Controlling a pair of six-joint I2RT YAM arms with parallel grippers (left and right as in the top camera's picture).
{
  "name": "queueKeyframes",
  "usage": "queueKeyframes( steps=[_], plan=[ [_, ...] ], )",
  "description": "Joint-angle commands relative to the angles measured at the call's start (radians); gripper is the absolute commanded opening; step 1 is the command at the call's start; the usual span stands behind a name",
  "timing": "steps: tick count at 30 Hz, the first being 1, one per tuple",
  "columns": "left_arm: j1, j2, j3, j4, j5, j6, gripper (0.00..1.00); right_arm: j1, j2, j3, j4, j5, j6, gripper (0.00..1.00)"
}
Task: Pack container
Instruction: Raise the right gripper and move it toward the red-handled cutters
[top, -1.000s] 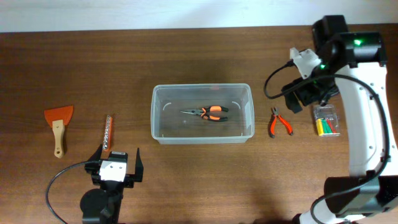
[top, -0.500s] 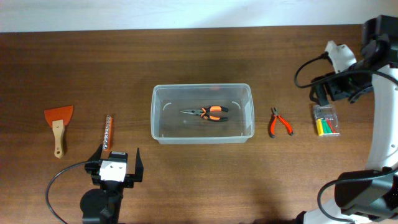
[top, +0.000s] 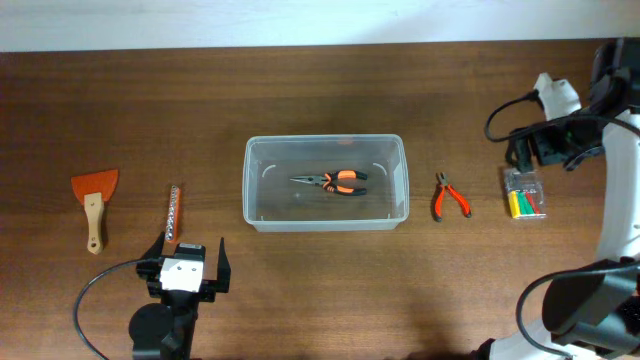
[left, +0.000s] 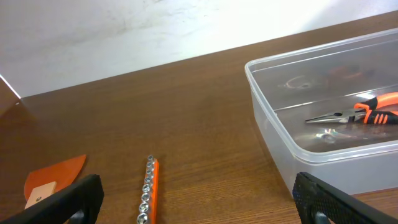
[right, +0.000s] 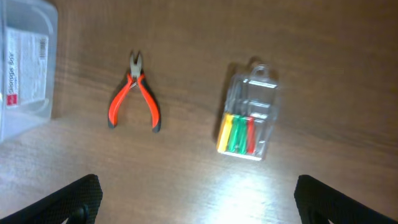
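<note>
Left gripper (top: 188, 256): jaws spread wide with nothing between them; it sits at the near edge of the table, just behind the near end of the socket strip.
Right gripper (right: 199, 202): jaws also fully apart and empty; it hangs above the right end of the table, looking down on the cutters and the small case.
Container: large clear rectangular plastic tub with rounded corners and a rim (top: 326, 139), upright and open-topped at the middle of the dark brown wooden table (top: 300, 90).
Inside the tub: one pair of long-nose pliers with orange and black handles (top: 335, 181), lying flat on the bottom, tips pointing left.
Right of the tub: small red-handled cutters (top: 450, 197) lie flat on the wood, near the tub but apart from it; beyond them is a small clear plastic case holding yellow, green and red pieces (top: 525, 194).
Left of the tub: an orange strip carrying a row of metal sockets (top: 173, 218); further left, an orange-bladed scraper with a pale wooden handle (top: 94, 200).
</note>
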Motion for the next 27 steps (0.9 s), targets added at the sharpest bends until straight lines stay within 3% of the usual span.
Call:
queueKeyframes(
  steps=[1,27],
  plan=[
    [0.005,-0.008,-0.005,0.000,0.010,-0.005,0.99,-0.005,0.001,-0.066,0.024,-0.023,-0.004,0.99],
    [0.005,-0.008,-0.005,0.000,0.010,-0.005,0.99,-0.005,0.001,-0.161,0.124,-0.036,-0.042,0.99]
  ],
)
